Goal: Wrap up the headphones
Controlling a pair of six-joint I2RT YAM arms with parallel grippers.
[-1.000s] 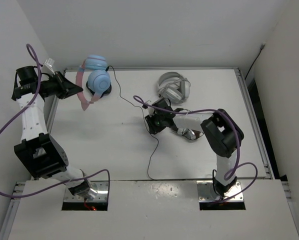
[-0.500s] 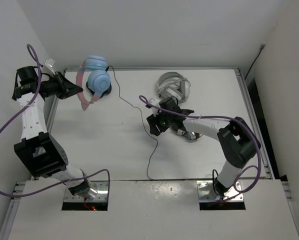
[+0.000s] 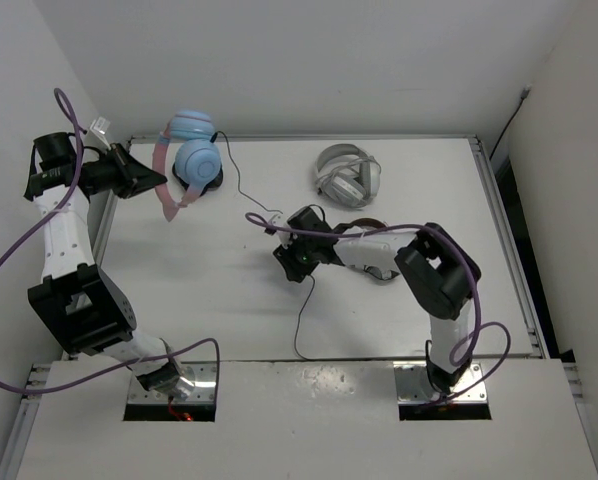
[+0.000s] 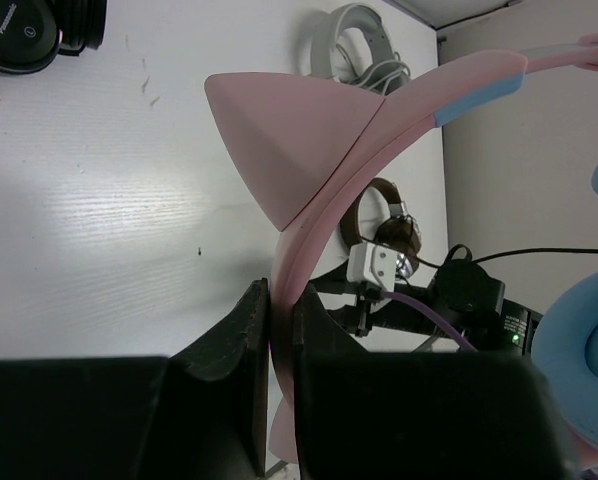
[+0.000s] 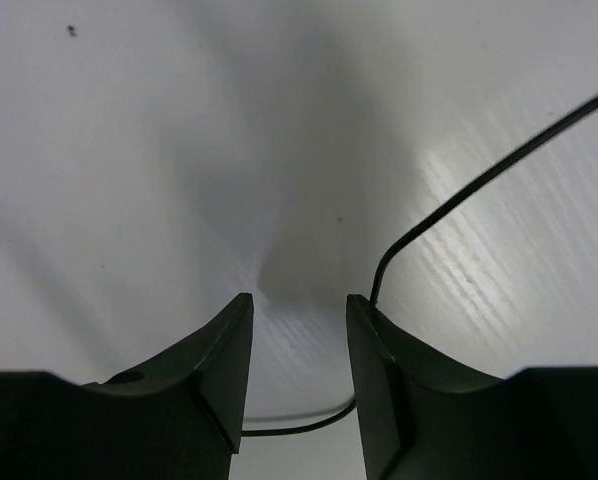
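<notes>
Left pincer (image 4: 279, 312) gripping headphones (image 3: 191, 150) by headband (image 4: 324, 190), cups (image 3: 198, 160) far, cable (image 5: 499, 167) rightward

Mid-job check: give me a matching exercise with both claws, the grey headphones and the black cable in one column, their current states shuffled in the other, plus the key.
Things:
1. left claw
2. right claw
3. grey headphones
4. black cable

States:
A. lies loose across the table
B. open, tips down at the table
C. shut on the pink headband
D. rests at the table's far side, no claw touching it

Pairs: 1-C, 2-B, 3-D, 4-A
</notes>
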